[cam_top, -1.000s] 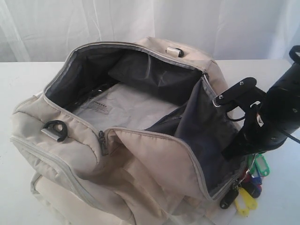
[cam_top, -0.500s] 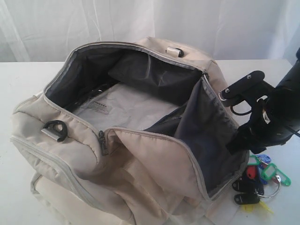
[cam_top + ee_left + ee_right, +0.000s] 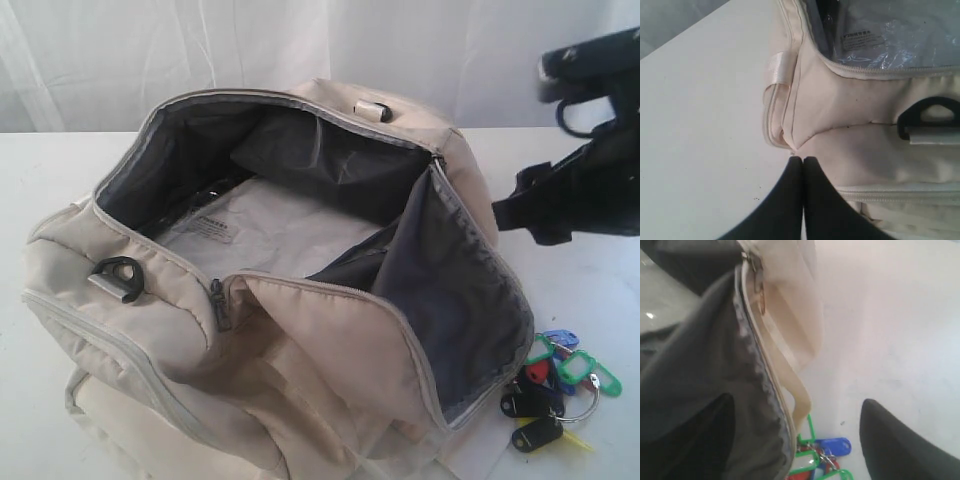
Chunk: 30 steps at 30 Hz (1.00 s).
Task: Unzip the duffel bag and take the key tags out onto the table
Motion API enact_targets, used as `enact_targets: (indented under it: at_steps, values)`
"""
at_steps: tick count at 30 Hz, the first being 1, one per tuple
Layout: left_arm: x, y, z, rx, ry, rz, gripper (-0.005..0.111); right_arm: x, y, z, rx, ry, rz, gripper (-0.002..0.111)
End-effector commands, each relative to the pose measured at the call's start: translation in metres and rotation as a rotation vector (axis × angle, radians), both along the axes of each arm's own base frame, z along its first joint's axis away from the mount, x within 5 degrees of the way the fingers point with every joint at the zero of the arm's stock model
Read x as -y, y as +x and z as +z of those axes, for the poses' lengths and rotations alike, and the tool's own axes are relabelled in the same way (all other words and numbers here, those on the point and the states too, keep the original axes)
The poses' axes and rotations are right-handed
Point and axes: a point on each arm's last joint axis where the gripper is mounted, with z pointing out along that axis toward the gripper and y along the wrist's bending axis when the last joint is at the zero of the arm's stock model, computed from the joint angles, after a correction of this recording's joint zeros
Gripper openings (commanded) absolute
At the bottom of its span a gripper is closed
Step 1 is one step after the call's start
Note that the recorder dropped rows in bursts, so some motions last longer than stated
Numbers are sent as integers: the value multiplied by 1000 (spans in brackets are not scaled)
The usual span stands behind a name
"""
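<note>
At the right gripper (image 3: 796, 402), the fingers (image 3: 900, 440) stand spread wide with nothing between them, raised near the right edge of the table (image 3: 40, 200); below them the key tags (image 3: 553, 385) lie on the tabletop toward its near right corner, just beside the open duffel bag (image 3: 330, 340). On the left gripper (image 3: 803, 159) the fingers are pressed together, tips in the air, clear of the bag's end toward the left edge; no fabric is pinched. Handling estimate: tags light, rigid, loosely jointed, liable to splay and swing; grasp at the metal ring (image 3: 596, 395) or the bunched cluster; bag cloth soft, collapses readily.

White table (image 3: 40, 180): duffel bag (image 3: 300, 345), key tags (image 3: 556, 386)
</note>
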Motion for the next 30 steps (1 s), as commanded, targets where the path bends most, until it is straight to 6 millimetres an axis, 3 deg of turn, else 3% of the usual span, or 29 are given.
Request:
enact_targets:
  at_steps: [1, 4, 16, 30]
  values:
    - [-1, -2, -1, -6, -18, 9, 0, 8, -26, 26, 40, 137, 16, 47]
    - [-1, -2, -1, -6, -18, 9, 0, 10, -41, 33, 49, 146, 103, 1]
    - [-1, -2, -1, -3, -16, 8, 0, 32, -81, 47, 166, 157, 158, 0]
    - [0, -1, -1, 4, -18, 5, 0, 35, -84, 50, 190, 152, 164, 0]
